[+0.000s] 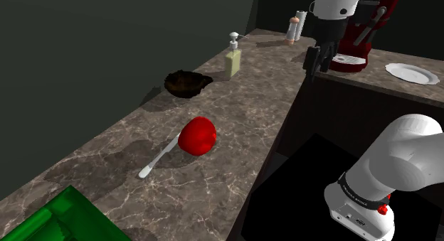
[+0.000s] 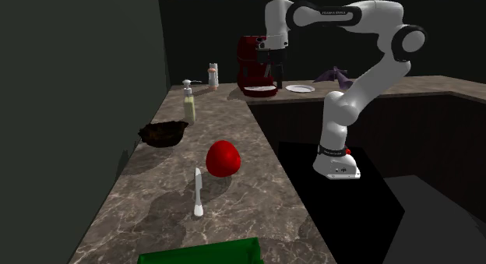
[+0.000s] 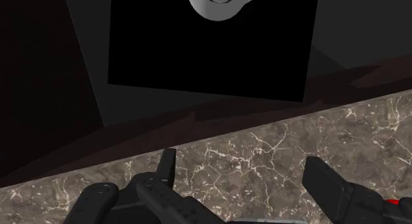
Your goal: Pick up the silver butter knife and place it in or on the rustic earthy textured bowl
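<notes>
The silver butter knife lies flat on the marble counter, its tip beside a red apple-like ball. Farther along the counter sits the dark brown rough bowl, near the wall. My black gripper hangs high over the counter's far corner, well away from knife and bowl. Its fingers stand apart with bare marble between them, so it is open and holds nothing.
A soap dispenser stands past the bowl. A small bottle, a red coffee machine and a white plate sit at the far corner. A green box occupies the near end.
</notes>
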`<state>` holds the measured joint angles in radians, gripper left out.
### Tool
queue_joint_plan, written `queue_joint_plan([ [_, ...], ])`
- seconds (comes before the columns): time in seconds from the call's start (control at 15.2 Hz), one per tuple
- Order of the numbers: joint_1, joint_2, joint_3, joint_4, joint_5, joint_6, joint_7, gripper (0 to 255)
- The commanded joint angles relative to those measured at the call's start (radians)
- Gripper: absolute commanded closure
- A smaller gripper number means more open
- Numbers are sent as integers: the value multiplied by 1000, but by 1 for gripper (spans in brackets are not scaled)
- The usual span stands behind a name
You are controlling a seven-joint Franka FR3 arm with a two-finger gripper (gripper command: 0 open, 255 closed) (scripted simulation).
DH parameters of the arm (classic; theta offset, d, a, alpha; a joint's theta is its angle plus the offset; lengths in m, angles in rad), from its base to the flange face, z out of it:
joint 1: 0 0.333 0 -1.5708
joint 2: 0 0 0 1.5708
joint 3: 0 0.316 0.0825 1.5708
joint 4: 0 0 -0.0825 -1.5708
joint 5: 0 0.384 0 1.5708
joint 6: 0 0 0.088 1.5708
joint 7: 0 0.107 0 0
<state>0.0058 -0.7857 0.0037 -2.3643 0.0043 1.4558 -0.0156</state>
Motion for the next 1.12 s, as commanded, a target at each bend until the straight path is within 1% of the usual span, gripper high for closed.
queue_joint_plan([
  [0.0, 0, 0, 0, 0, 0, 0, 0, 0],
  [0.26, 1, -38, 95, -78, 96, 64, 175, 0],
  [0.53, 4, -45, 198, -131, 194, 144, 348, 0],
  [0.79, 5, -16, 309, -156, 286, 240, 518, 0],
  [1.06, -5, 49, 426, -151, 362, 348, 685, 0],
])
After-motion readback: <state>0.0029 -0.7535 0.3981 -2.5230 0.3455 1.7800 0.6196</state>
